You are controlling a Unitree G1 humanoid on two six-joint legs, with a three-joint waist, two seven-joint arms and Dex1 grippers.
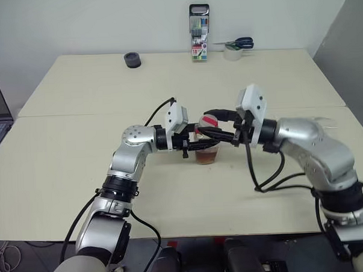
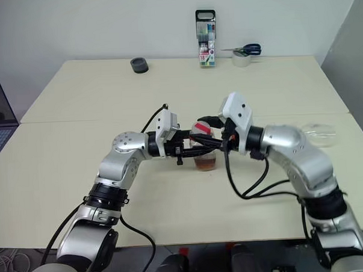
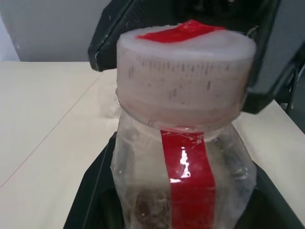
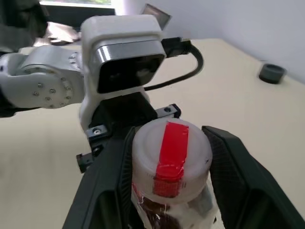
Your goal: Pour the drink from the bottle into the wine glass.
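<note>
While the left gripper point(image 1: 196, 137) pinched the bottle point(image 3: 183, 176) by its body near the middle of the table point(image 1: 81, 176), well back from its front edge, the right gripper's point(image 4: 169, 157) fingers straddled the cap point(image 4: 170, 143); whether they pressed it, I could not tell. The thin clear plastic probably dents easily and feels light and slick, so the ribbed cap offers the firmer hold for twisting.

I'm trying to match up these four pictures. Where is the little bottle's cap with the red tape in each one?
Left eye view: the cap sits mid-picture, between both grippers.
Right eye view: cap just right of centre.
Left wrist view: cap across the upper middle.
Right wrist view: cap low centre, between black fingers.
Shared landmark: the red tape strip.
</note>
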